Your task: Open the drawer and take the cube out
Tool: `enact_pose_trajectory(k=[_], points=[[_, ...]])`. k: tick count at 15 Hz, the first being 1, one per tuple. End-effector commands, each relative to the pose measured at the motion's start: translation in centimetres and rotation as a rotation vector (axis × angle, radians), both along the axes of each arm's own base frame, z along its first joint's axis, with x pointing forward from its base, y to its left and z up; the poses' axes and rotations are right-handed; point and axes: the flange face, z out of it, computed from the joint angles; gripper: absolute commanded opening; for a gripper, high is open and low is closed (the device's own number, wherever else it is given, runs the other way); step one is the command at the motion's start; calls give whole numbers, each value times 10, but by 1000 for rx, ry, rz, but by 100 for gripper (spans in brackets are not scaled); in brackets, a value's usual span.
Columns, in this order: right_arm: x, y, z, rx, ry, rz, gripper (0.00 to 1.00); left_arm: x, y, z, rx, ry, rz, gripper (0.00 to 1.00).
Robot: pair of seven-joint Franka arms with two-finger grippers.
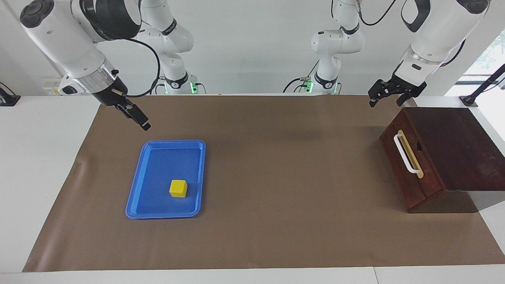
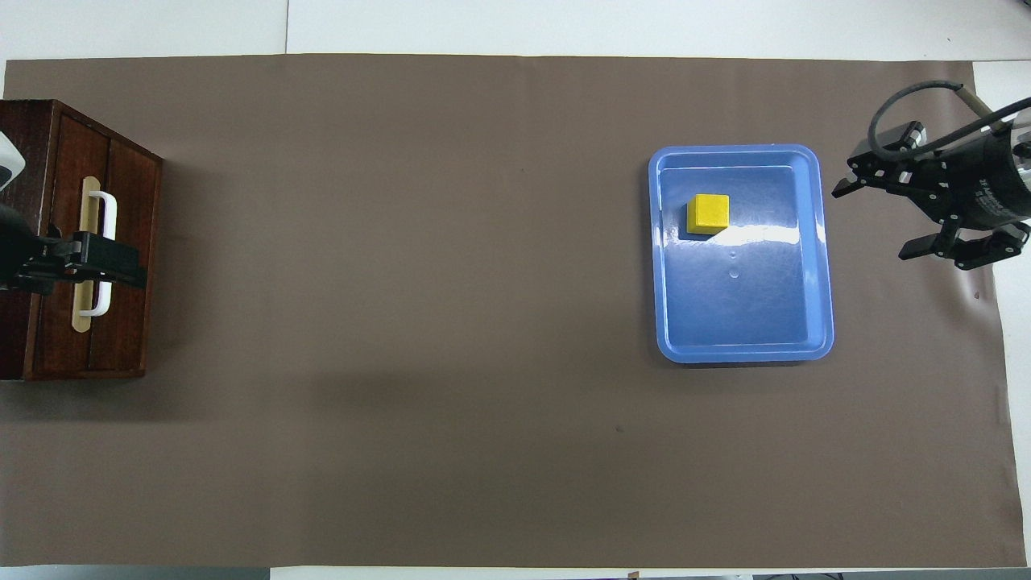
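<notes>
Resting in the blue tray (image 1: 136,189), lower left of the facing view, the cube (image 1: 178,188) lies free; right gripper (image 1: 140,118) and left gripper (image 1: 384,94) hover with fingers spread, empty; drawer (image 1: 408,165) closed.

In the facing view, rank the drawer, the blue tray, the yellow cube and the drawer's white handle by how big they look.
1. Drawer, largest.
2. Blue tray, clearly smaller than the drawer.
3. White handle, long but thin.
4. Yellow cube, smallest. It is shorter than the handle, though its area looks close to the handle's.
</notes>
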Motion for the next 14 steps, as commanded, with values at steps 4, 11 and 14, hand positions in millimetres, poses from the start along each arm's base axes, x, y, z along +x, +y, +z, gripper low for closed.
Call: enact_pose_trajectory(k=[4,11,14], points=[[-11,-4,-5,-59,-14,314,100,1,0,7,-14,-46,-31,100],[-10,-8,-4,-131,-20,537,100,3,2,7,-15,-61,-29,100],[-12,-7,-4,-129,-12,561,100,3,1,7,-15,-61,-30,100]])
